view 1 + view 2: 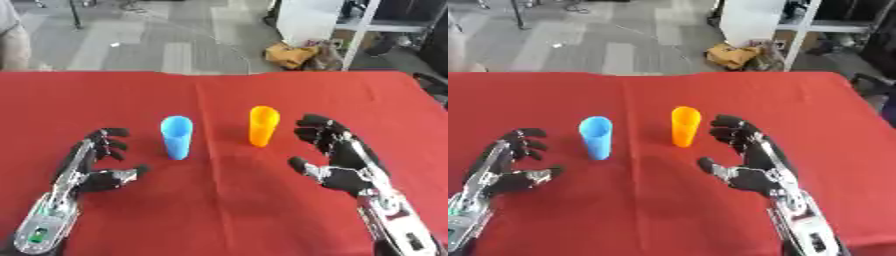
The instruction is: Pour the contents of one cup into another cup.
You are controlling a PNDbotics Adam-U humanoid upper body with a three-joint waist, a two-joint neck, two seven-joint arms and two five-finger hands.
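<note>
A tall blue cup (pixel 177 137) stands upright on the red table (pixel 219 95), left of centre. To its right, an orange cup (pixel 262 125) also stands upright. My left hand (pixel 94 166) is low on the left, a short way from the blue cup, with fingers curved loosely and thumb out, holding nothing. Just right of the orange cup is my right hand (pixel 339 156), open with its palm facing the cup and a small gap between them. What the cups contain cannot be seen.
The red cloth covers the whole table. Beyond its far edge lie a grey floor, a white cabinet (pixel 311 20) and a brown bag (pixel 293 54). A person's sleeve (pixel 10 40) shows at the far left.
</note>
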